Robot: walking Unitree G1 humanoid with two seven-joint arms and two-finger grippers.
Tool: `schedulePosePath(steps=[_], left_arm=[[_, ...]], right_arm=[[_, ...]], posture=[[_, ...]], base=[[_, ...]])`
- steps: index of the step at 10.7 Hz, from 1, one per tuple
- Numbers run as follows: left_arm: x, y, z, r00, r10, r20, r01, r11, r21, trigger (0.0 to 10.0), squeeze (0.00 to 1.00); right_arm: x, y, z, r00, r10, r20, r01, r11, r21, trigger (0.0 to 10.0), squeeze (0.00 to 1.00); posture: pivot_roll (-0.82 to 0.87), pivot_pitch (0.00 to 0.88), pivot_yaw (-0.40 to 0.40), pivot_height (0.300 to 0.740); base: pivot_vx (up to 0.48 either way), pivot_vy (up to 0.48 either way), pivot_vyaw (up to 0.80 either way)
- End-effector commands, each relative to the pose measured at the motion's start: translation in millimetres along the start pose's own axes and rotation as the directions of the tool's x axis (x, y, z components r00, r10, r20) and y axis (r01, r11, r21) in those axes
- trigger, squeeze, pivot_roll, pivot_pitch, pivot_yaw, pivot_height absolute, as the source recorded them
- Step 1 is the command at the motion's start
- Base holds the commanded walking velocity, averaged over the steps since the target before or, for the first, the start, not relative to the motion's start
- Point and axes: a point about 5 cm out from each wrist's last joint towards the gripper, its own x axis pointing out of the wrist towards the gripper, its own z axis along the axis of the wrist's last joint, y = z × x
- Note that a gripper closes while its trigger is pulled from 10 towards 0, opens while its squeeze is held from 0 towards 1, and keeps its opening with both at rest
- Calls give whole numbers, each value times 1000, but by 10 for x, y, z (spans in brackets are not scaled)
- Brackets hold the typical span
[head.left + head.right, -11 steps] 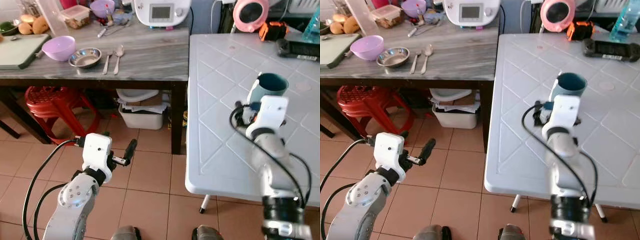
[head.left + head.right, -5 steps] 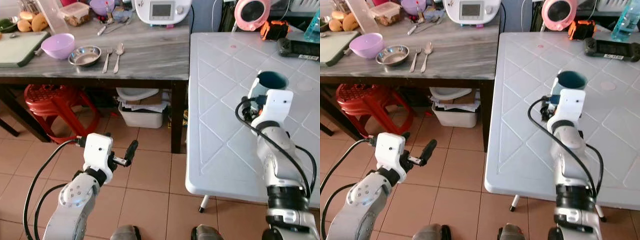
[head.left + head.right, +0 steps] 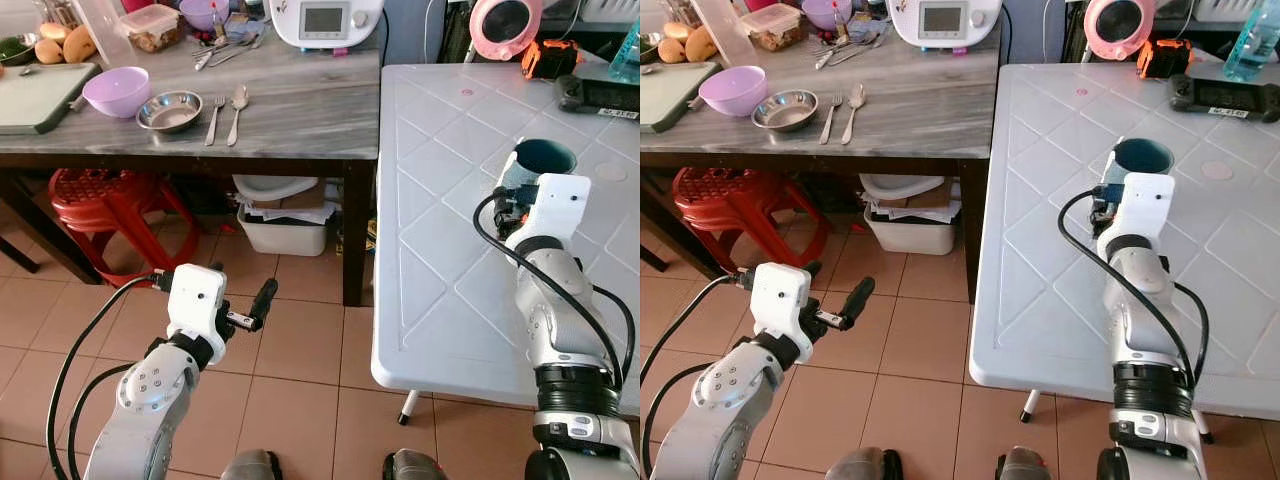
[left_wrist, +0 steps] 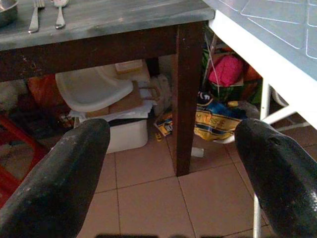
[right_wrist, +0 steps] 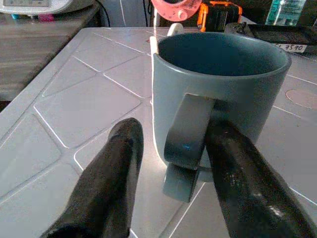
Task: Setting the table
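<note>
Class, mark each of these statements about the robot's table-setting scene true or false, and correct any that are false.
1. The teal mug stands upright on the white table. True.
2. The right pincer is shut tight on the mug's rim. False: its fingers are open, one on each side of the handle.
3. The left pincer is open above the floor tiles. True.
4. A fork and a spoon lie on the white table. False: they lie on the grey wooden table.
5. The purple bowl sits beside a steel bowl. True.
</note>
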Motion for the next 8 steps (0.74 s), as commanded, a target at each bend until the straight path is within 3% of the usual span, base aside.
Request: schedulePosePath(steps=[1, 8], left_arm=[[-4, 28, 25, 1000, 4, -1, -4, 1000, 15, 10000, 0], [52, 12, 36, 1000, 6, 11, -6, 1000, 12, 10000, 0]], right_arm=[[2, -29, -8, 1000, -19, 2, 19, 1000, -1, 0, 0], [19, -47, 16, 999, -35, 19, 35, 999, -8, 0, 0]], posture=[[67, 87, 96, 740], [58, 72, 88, 740]], base=[[0, 0, 0], [0, 0, 0]])
